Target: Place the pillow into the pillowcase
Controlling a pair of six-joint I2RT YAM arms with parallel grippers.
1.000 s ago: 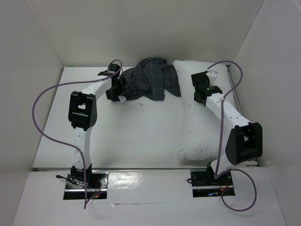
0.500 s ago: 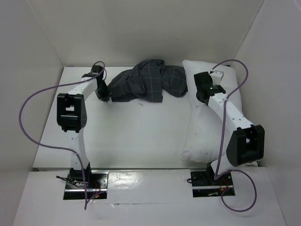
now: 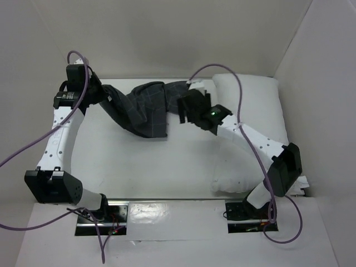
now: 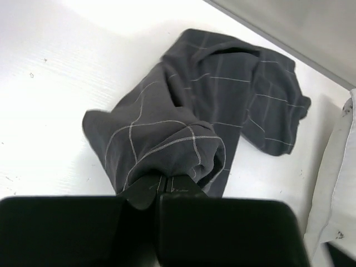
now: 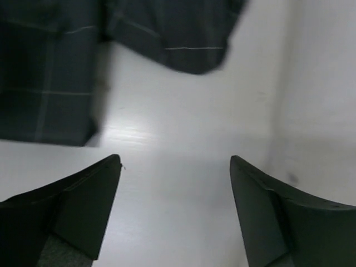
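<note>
The left gripper [image 3: 104,95] sits in the upper left of the top view, its jaws pinched tight on one end of the pillowcase [image 3: 147,108]. In the left wrist view the black fingers [image 4: 183,222] meet at the bottom of the frame, and a bunched fold of the charcoal, grid-lined cloth [image 4: 167,144] is caught where they meet. From that held end the pillowcase trails away from the gripper toward the upper right of that view. There it lies crumpled on the white table [image 4: 50,83].

In the top view the pillowcase stretches from the left gripper toward the middle of the frame as a rumpled band, with one folded flap hanging toward the frame's bottom. The pillow [image 3: 261,105] lies along the right side of the table [image 3: 167,161], running from the upper right down to the lower right. It is outside the pillowcase, and the right arm crosses over it.

The right gripper [image 3: 186,108] hangs just right of centre, between the pillowcase's right end and the pillow. Its jaws stand wide apart and hold nothing. In the right wrist view the two dark fingers [image 5: 83,206] frame bare table, with the pillowcase [image 5: 50,72] across the top and upper left. A pale, blurred mass along the right edge is probably the pillow's side [image 5: 328,83], though the focus is too soft to be sure.

Purple cables [image 3: 33,150] loop from both arms.
</note>
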